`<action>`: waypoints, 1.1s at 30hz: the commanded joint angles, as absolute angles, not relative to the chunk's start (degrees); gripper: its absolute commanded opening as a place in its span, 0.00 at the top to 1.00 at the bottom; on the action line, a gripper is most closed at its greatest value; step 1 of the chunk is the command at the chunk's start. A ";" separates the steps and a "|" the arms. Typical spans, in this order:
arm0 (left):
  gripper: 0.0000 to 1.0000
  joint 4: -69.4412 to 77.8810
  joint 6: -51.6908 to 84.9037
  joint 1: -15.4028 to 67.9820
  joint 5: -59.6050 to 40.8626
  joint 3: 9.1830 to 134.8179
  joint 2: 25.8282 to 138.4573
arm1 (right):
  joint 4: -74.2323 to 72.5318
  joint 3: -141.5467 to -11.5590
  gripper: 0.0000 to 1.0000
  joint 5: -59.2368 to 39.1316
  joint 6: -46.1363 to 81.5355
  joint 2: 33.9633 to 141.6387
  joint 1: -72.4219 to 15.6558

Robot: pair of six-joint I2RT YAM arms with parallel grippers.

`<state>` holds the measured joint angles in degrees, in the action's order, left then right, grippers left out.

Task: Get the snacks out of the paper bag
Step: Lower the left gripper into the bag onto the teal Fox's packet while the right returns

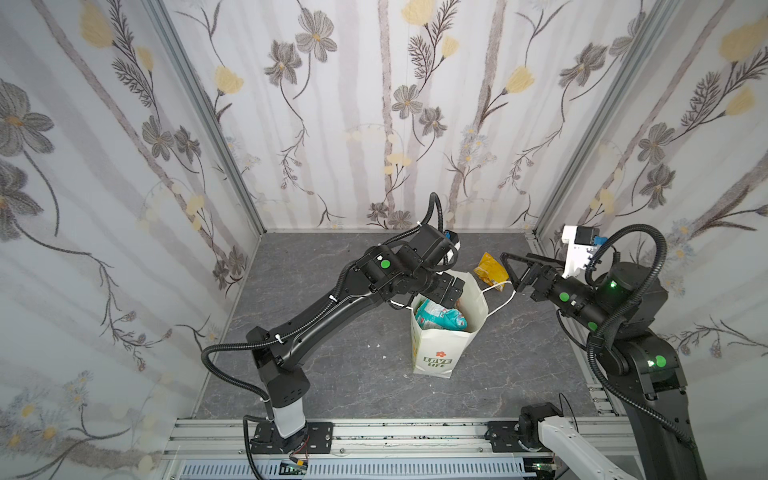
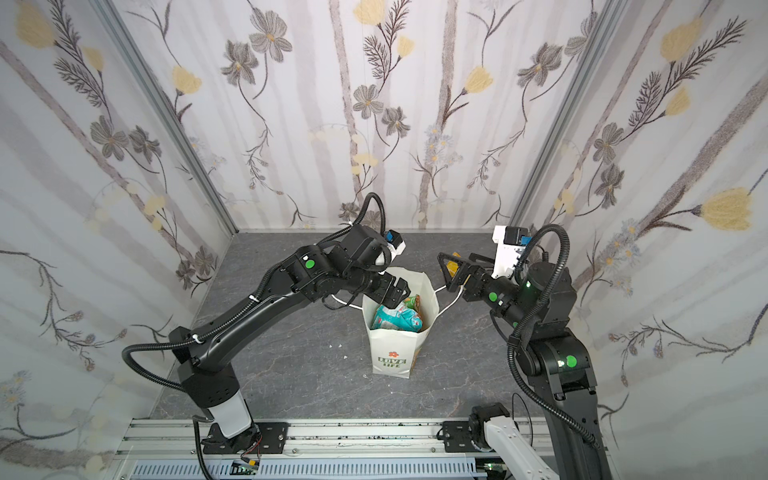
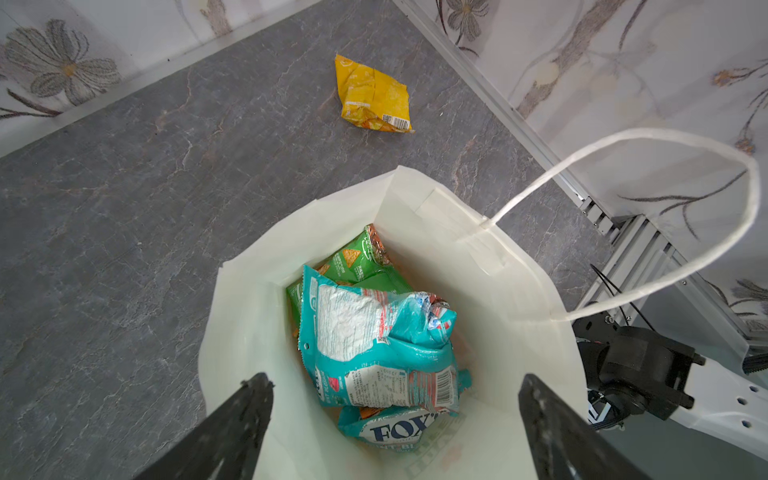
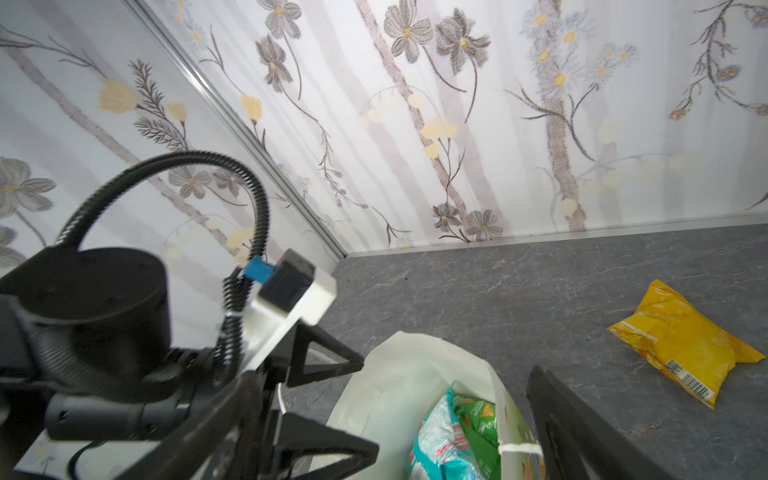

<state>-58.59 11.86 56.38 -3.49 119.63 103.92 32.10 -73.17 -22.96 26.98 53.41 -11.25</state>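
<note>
White paper bag (image 1: 436, 353) stands upright mid-counter (image 1: 332, 374), with a teal packet (image 3: 374, 332) and a green packet (image 3: 357, 266) inside. Your left claw (image 3: 392, 378) hovers released over its mouth. Your right claw (image 1: 510, 272), also released, sits at the bag's two o'clock, and a yellow packet (image 3: 374, 95) lies on the counter at one o'clock.

Bright, even light, faint shadows; edges bend; right wrist foreground blurred.

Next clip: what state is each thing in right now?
paper bag: upright, mouth open, packets inside
yellow packet: out, lying on the table
crumpled teal packet: in bag, topmost
green packet: in bag, partly under teal
left gripper: open, above bag mouth
right gripper: open, empty, beside bag
</note>
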 commanded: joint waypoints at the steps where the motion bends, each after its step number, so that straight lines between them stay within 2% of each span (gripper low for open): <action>1: 0.08 -65.27 12.05 56.92 -3.00 122.99 107.30 | 39.16 -71.29 0.00 -27.18 27.25 50.41 -11.86; 8: 0.08 -67.45 11.48 58.40 0.35 123.63 113.09 | 45.38 -68.17 0.00 -24.71 27.00 44.94 -12.04; 17: 0.06 -66.21 10.90 58.75 1.14 122.46 117.62 | 44.74 -67.13 0.00 -23.91 26.98 44.95 -12.05; 21: 0.00 -60.55 9.94 59.32 1.01 117.22 117.04 | 44.41 -66.59 0.00 -23.80 26.87 45.00 -12.04; 25: 0.00 -54.47 9.81 59.59 2.26 110.63 115.96 | 44.47 -65.76 0.00 -23.71 27.05 44.66 -12.04; 29: 0.05 -52.52 10.09 59.57 2.80 107.89 116.83 | 44.26 -65.46 0.00 -23.63 27.42 44.04 -12.04; 32: 0.16 -52.82 10.44 59.59 3.16 107.47 118.09 | 44.26 -65.65 0.00 -23.51 27.68 43.95 -12.04; 33: 0.23 -52.97 10.59 59.59 3.16 107.41 118.45 | 44.17 -65.60 0.00 -23.52 27.77 43.86 -12.04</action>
